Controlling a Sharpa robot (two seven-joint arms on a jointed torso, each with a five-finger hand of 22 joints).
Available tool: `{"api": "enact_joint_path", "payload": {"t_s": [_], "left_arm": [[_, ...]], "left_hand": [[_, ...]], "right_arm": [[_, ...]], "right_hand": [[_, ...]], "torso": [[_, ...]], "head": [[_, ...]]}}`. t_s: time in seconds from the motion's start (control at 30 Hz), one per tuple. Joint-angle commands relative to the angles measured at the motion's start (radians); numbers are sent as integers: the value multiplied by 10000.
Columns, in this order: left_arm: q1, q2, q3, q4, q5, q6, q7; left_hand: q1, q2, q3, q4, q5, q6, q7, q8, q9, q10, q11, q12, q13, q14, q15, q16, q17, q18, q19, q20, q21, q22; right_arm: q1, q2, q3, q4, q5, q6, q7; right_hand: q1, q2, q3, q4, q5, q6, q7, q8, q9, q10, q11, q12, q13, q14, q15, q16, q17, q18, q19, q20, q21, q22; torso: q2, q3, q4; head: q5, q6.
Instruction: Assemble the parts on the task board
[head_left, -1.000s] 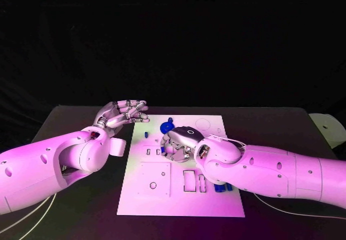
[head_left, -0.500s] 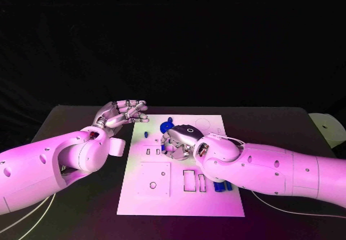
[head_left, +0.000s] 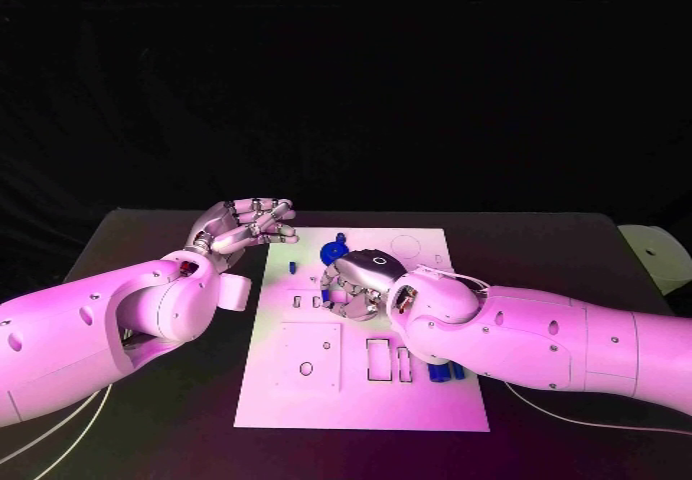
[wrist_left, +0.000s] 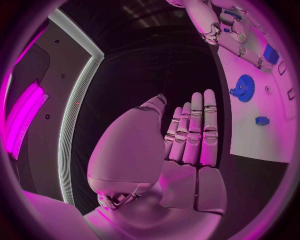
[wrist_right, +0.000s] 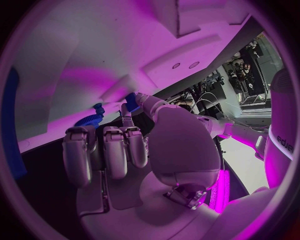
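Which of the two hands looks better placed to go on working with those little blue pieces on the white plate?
Probably the right hand: it is over the task board, beside the blue gear, with a small blue part at its fingertips. The left hand is off the board's far left corner, fingers together, holding nothing.

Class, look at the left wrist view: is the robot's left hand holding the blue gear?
No. The left hand is flat with fingers straight and holds nothing, while the blue gear lies apart from it on the task board.

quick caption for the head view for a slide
Right hand works over the white task board near a blue gear; left hand waits open beside it.
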Motion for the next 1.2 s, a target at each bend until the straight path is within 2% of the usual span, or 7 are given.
{"api": "enact_joint_path", "payload": {"t_s": [0.03, 0.53, 0.7, 0.93, 1.03, 1.2], "left_arm": [[11, 12, 7, 14, 17, 182, 54], [9, 29, 7, -20, 17, 188, 47], [9, 31, 6, -25, 17, 185, 45], [9, 30, 6, -31, 17, 183, 39], [9, 32, 6, -33, 17, 183, 35], [9, 34, 6, -40, 17, 187, 27]], "left_hand": [[-61, 41, 69, 10, -49, -8, 52, -69, 13, 64, 2, -52, 12, -53, -11, -21, 9, 122, -59, 5, 40, -16], [-61, 41, 69, 10, -49, -8, 52, -69, 13, 64, 2, -52, 12, -53, -11, -21, 9, 122, -59, 5, 40, -16], [-61, 41, 69, 10, -49, -8, 52, -69, 13, 64, 2, -52, 12, -53, -11, -21, 9, 122, -59, 5, 40, -16], [-65, 37, 84, 8, -49, -15, 53, -78, 14, 59, 3, -66, 10, -61, -11, -26, 34, 122, -65, 6, 42, -19], [-65, 37, 84, 8, -49, -15, 53, -78, 14, 59, 3, -66, 10, -61, -11, -26, 34, 122, -65, 6, 42, -19], [-65, 37, 84, 8, -49, -15, 53, -78, 14, 59, 3, -66, 10, -61, -11, -26, 34, 122, -65, 6, 42, -19]], "right_arm": [[-80, -15, -65, -2, -149, 625, -156], [-91, -39, -69, 40, -287, 657, -220], [-91, -33, -70, 38, -342, 656, -257], [-91, -32, -70, 34, -385, 572, -286], [-91, -29, -70, 34, -390, 539, -282], [-91, -22, -70, 21, -393, 463, -281]], "right_hand": [[-65, -51, -45, 20, 10, 189, -165, 180, 23, 557, -32, 1, 2007, 982, -67, -8, 2254, -156, 746, -67, 2, 2161], [-146, -146, -89, 46, 4, 180, -159, 190, 24, 548, -26, -11, 1997, 981, -63, -10, 2249, -154, 744, -65, -3, 2158], [-242, -279, -139, 79, -13, 82, -123, 148, 0, 509, 0, -57, 1952, 978, -46, -15, 2231, -148, 729, -56, -27, 2138], [-445, -522, -226, 194, -77, -353, 78, -103, -135, 411, 171, -165, 1850, 970, 90, -25, 2197, -154, 741, 41, -15, 2159], [-672, -683, -389, 349, -305, -454, 143, -174, -183, 378, 240, -198, 1818, 968, 156, -27, 2190, -153, 738, 104, -21, 2157], [-792, -769, -536, 480, -407, -582, 184, -249, -227, 327, 280, -249, 1769, 963, 195, -34, 2166, -155, 743, 152, -15, 2167]], "torso": [[1, 0, -3], [-3, 2, 3], [1, 5, 3], [2, 8, 3], [3, 9, 3], [-3, 5, -2]], "head": [[-3, -11], [-5, -27], [-4, -27], [-5, -25], [-4, -21], [-15, -8]]}}
